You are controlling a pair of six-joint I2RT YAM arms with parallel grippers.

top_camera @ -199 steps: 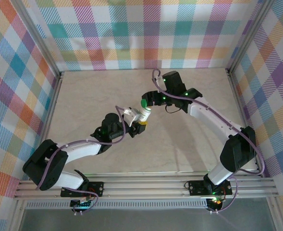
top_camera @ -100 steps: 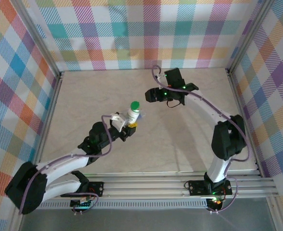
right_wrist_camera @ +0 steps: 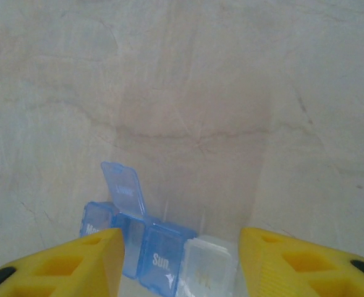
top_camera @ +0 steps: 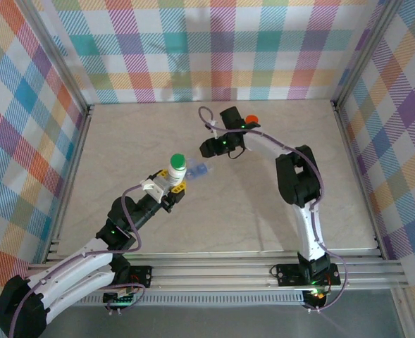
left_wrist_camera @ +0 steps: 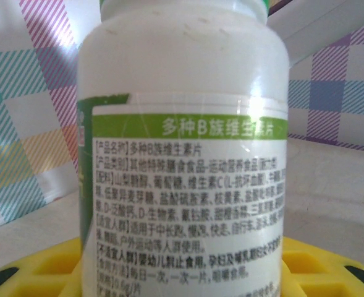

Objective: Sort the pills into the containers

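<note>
My left gripper (top_camera: 173, 184) pinches a white bottle (left_wrist_camera: 182, 154), upright, over the middle of the worktop (top_camera: 122, 141). It has a green cap (top_camera: 177, 159) and a green-banded label in dense Chinese print. My right gripper (right_wrist_camera: 180, 247) is spread above a blue pill box (right_wrist_camera: 152, 247) lying mid-worktop, near the bottle. One lid (right_wrist_camera: 123, 189) stands open, and a neighbouring compartment reads "Sun".

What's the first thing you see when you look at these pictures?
The white bottle with a green cap jumps out first, gripped near the table's middle in the left arm's yellow fingers. Right beside it lies a blue pill box with one lid flipped up, and the right arm's open fingers hang just beyond it.
</note>
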